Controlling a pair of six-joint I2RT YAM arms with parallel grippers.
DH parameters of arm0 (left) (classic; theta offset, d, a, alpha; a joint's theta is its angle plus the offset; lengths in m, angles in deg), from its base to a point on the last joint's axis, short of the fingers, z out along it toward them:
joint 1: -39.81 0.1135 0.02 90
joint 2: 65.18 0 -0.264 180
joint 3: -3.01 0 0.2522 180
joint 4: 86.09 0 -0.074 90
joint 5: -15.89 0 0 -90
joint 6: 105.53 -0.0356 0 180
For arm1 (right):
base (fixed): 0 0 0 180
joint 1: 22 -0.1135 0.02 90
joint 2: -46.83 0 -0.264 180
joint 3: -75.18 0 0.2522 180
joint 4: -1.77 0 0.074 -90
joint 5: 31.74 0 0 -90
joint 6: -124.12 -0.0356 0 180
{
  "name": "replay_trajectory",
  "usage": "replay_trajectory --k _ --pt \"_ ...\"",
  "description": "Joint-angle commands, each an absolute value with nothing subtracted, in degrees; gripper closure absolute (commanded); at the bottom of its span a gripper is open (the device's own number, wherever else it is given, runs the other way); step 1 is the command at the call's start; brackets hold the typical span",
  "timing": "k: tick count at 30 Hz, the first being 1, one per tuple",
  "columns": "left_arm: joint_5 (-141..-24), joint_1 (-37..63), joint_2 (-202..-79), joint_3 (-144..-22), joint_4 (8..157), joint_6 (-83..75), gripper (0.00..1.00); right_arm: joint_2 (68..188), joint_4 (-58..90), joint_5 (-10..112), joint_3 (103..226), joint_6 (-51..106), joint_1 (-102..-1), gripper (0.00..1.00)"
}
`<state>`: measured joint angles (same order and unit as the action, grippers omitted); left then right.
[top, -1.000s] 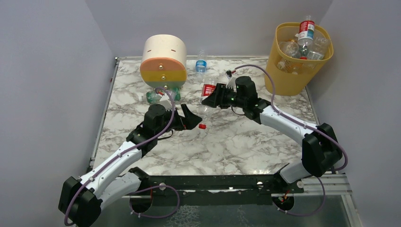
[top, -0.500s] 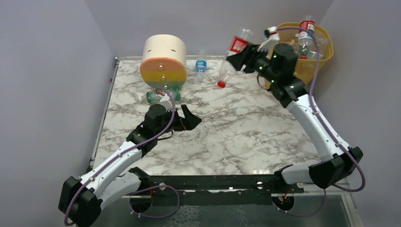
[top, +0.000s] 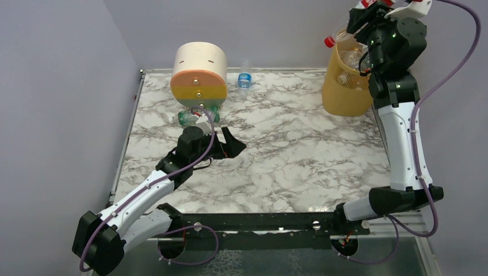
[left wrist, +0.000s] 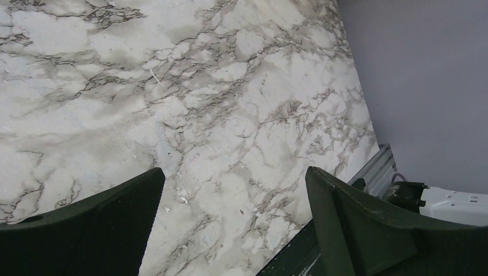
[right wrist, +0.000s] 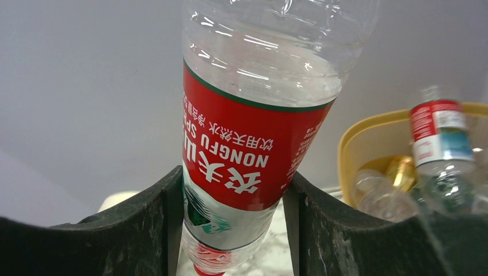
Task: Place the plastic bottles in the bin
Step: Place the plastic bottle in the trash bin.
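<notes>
Counting table (top: pixel 276 167): one; flat slab, white marble pattern with grey veins.
Arms: two; white shells, black joints, purple cables.
Bin (top: pixel 345 95): one; translucent yellow-orange plastic, lattice wall, flared rim, at the far right corner; I see several clear bottles (right wrist: pixel 440 138) inside but can't count them.
Drawer unit (top: pixel 199 75): one; round, in cream, orange, yellow and green bands.
Left gripper (left wrist: pixel 233 178): fingers spread wide, nothing between them, well above bare marble.
Right gripper (right wrist: pixel 233 190): clamped on held bottle (right wrist: pixel 253 132); one, clear ribbed plastic, red label, red cap pointing down, tilted, raised at the bin's left rim.
Loose bottles: blue-label one (top: pixel 245 76) at the far edge; green one (top: pixel 185 118) at the drawer unit's foot, and I can't tell if there are more.
</notes>
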<state>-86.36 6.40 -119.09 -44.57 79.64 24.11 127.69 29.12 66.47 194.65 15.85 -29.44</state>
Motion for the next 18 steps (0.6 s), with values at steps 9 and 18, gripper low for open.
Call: replay_trajectory --k 9,18 --pt "-87.6 6.3 -120.2 -44.4 81.3 23.0 0.01 137.2 24.0 94.5 204.4 32.0 -25.4 0.48" --pt "-89.6 6.3 -123.9 -45.2 83.7 23.0 0.01 140.9 19.4 98.2 202.4 35.6 -21.7 0.49"
